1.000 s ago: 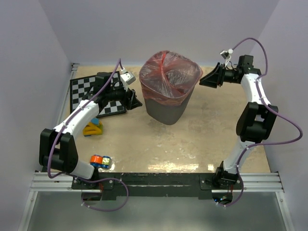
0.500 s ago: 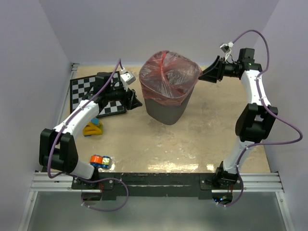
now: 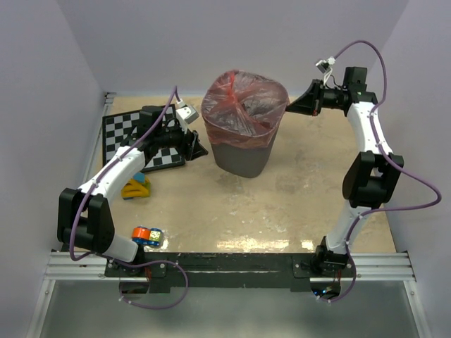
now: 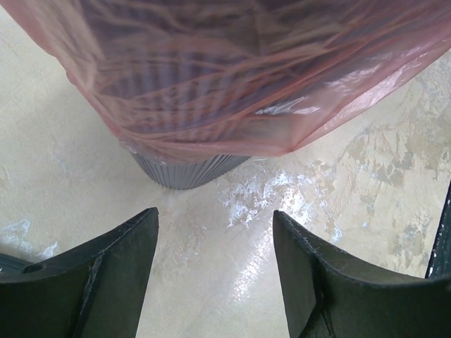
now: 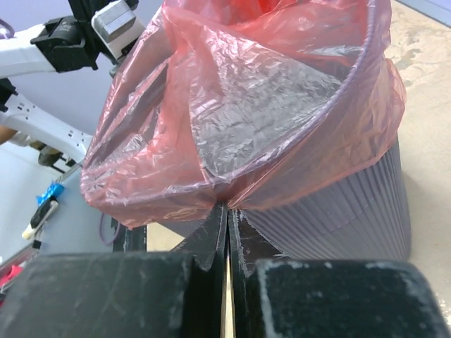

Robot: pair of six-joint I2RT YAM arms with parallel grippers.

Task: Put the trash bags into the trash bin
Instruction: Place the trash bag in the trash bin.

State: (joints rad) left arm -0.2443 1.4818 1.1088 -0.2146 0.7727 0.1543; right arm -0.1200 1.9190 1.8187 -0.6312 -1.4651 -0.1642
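The dark grey ribbed trash bin (image 3: 243,156) stands at the back middle of the table. A red-orange trash bag (image 3: 244,105) lines it, with its film folded over the rim. My right gripper (image 3: 290,108) is at the bin's right rim, shut on a pinch of the bag's overhanging edge (image 5: 227,197) just outside the ribbed bin wall (image 5: 345,211). The left gripper (image 3: 201,149) hovers low by the bin's left side, open and empty. In the left wrist view its fingers (image 4: 113,267) frame bare table below the bag's hem (image 4: 232,134) and the bin's base (image 4: 187,172).
A checkerboard (image 3: 121,137) lies at the back left under the left arm. A yellow object (image 3: 136,187) sits beside it, and a small blue-and-orange object (image 3: 146,236) lies near the left base. Walls close in on the left, back and right.
The right gripper moved up and left to the bin's rim and shut on the bag's edge. The bin's top shifted slightly left. The left arm stayed still.
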